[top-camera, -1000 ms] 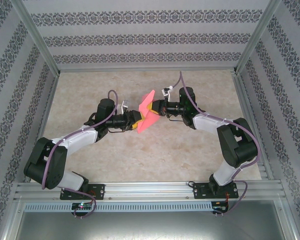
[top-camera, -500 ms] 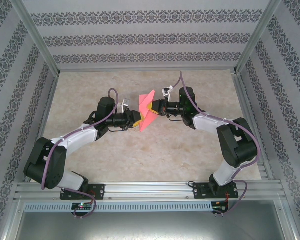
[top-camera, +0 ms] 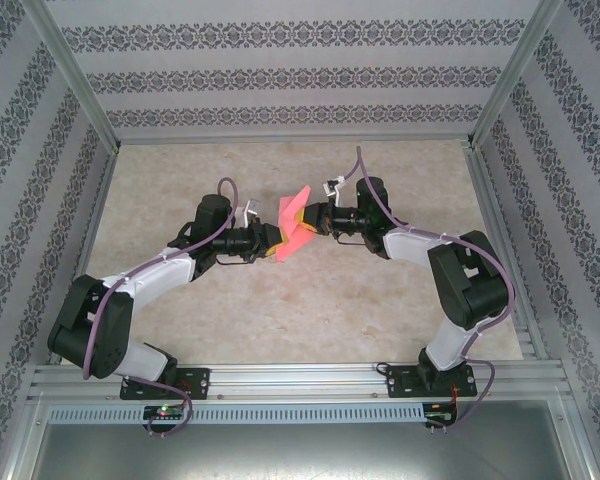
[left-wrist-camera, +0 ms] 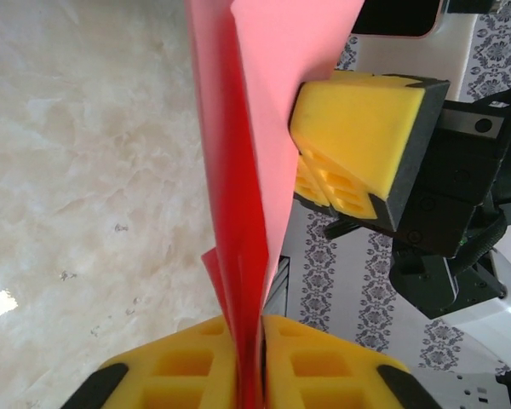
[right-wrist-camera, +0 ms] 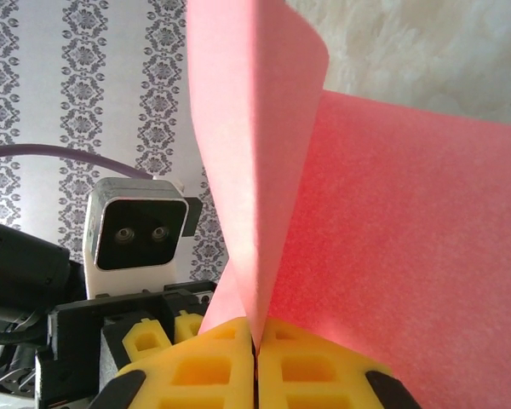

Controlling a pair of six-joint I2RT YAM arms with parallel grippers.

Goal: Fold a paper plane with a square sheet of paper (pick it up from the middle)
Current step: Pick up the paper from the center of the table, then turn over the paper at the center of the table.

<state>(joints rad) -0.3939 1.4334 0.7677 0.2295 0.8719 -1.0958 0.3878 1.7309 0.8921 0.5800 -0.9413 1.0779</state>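
While the two arms meet over the middle of the marbled surface [top-camera: 330, 310], the pink sheet of paper [top-camera: 286, 215] is held in the air between them, clear of the surface and partly folded. The left pincer [left-wrist-camera: 260, 336] has its yellow pads pressed together on a folded edge of the sheet. The right pincer [right-wrist-camera: 255, 336] is clamped on a crease, with one flap curling upward and another spreading flat to the right.

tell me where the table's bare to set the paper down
Bare table in the near middle, between left arm, right arm and front rail; also the far strip along the back wall. Crowded at centre, where left gripper and right gripper pinch the paper.
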